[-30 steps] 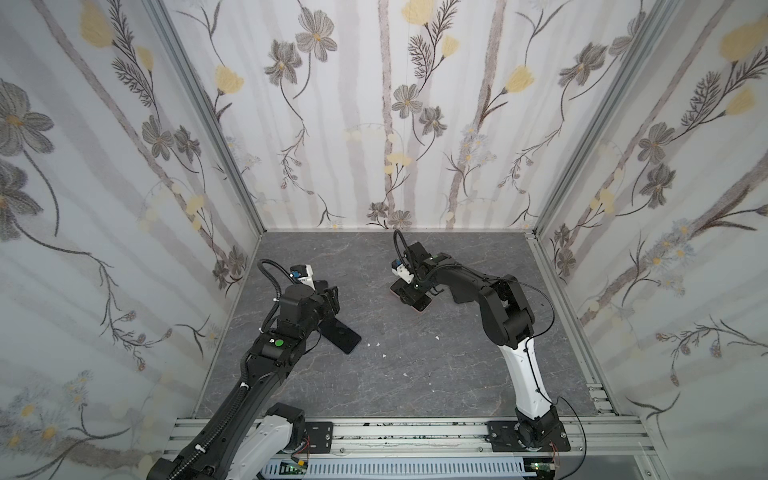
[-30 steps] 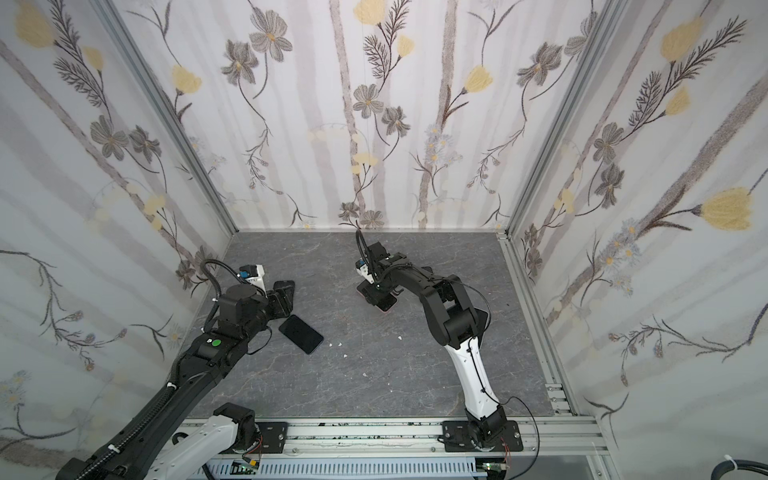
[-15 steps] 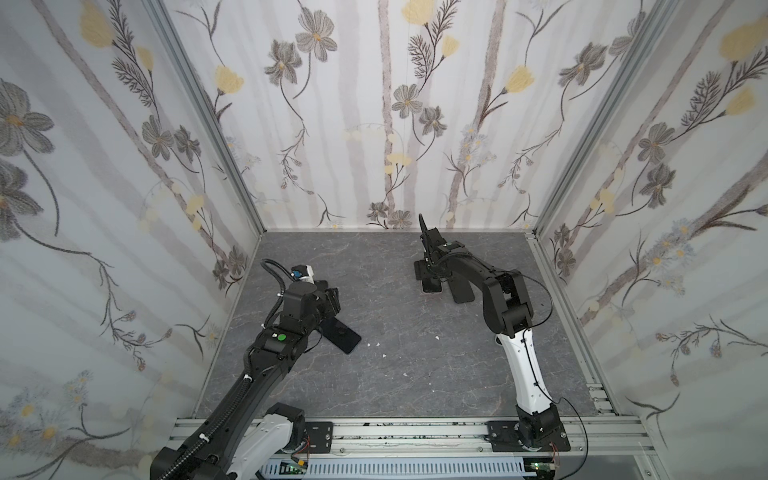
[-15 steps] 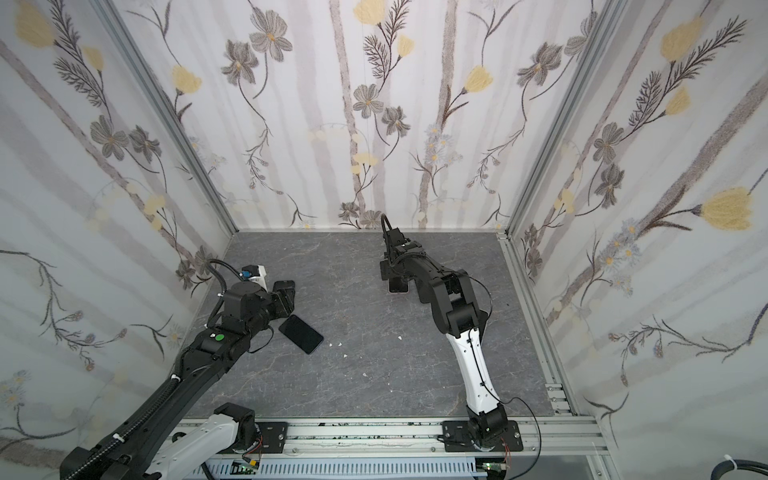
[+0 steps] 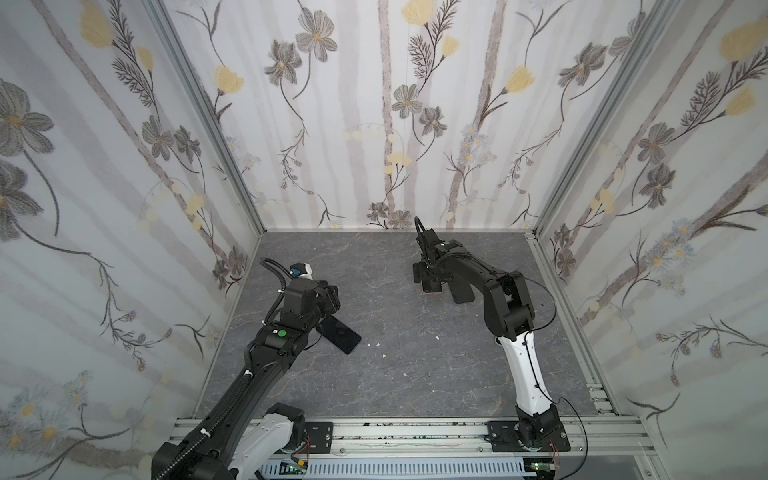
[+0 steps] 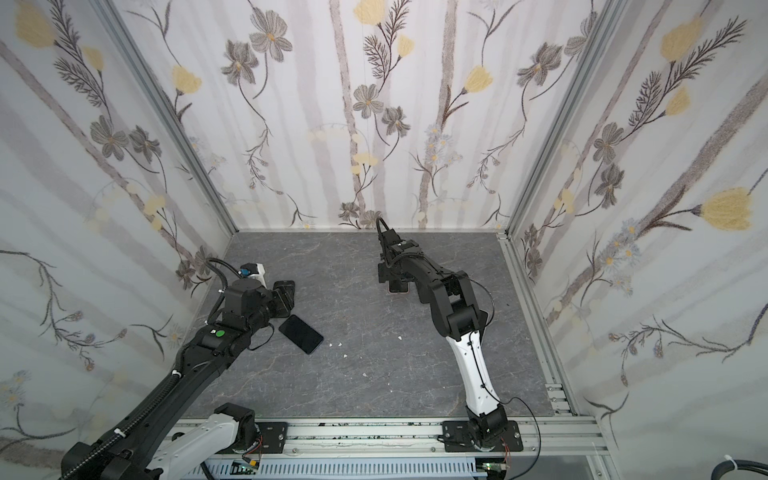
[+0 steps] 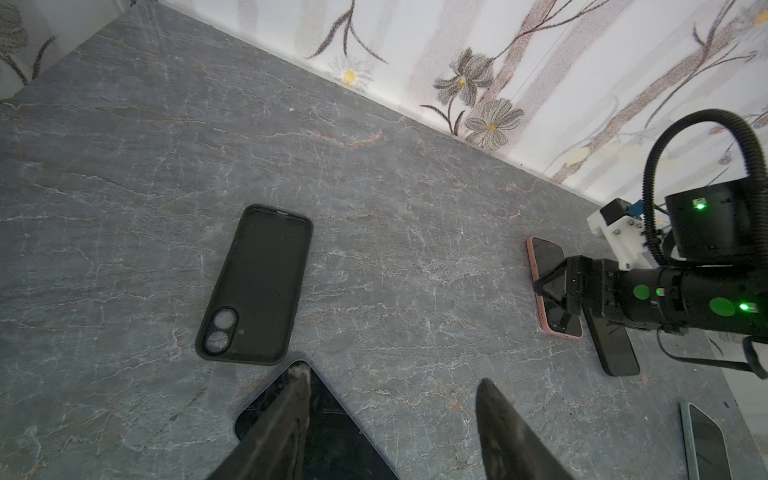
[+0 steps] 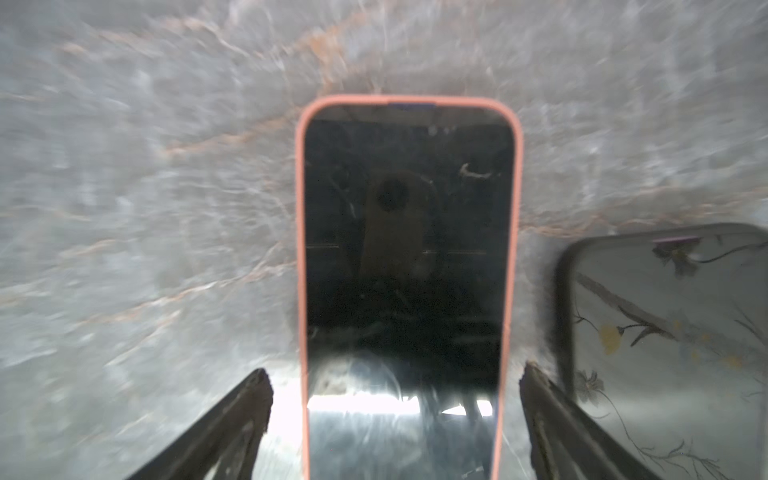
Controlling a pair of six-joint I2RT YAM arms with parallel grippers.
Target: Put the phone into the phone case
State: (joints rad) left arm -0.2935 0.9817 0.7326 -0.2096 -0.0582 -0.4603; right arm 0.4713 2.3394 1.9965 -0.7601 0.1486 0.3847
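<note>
Near the back edge of the counter (image 5: pixel 395 374), right of its middle, the pink-cased phone (image 5: pixel 431 287) lies flat, screen up, its dark glass framed by the pink rim. The right gripper (image 8: pixel 392 370) is lowered over it with its 2 fingers (image 8: pixel 232 419) spread wide, 1 along each long side. The right wrist view shows bare counter between 1 finger and the pink edge, while the other finger sits just beside the opposite edge, so nothing is pinched. Just beside this phone, toward the right edge, a second dark phone (image 5: pixel 462 291) lies flat.

Left of the middle, about halfway between front and back, the black phone (image 6: pixel 301 334) lies flat at an angle. The left gripper (image 7: pixel 390 374) hangs high above the counter next to it, spread and empty. In the left wrist view 1 finger (image 7: pixel 291 415) crosses over the phone's end without touching it. The black phone case (image 7: pixel 255 282) lies empty, open side up, just beyond that phone and apart from it, its 2 camera holes at the end nearer the gripper. A 4th phone (image 7: pixel 706 444) with a pale rim lies partly out of view. A few white crumbs (image 5: pixel 376 344) dot the counter near the black phone.
</note>
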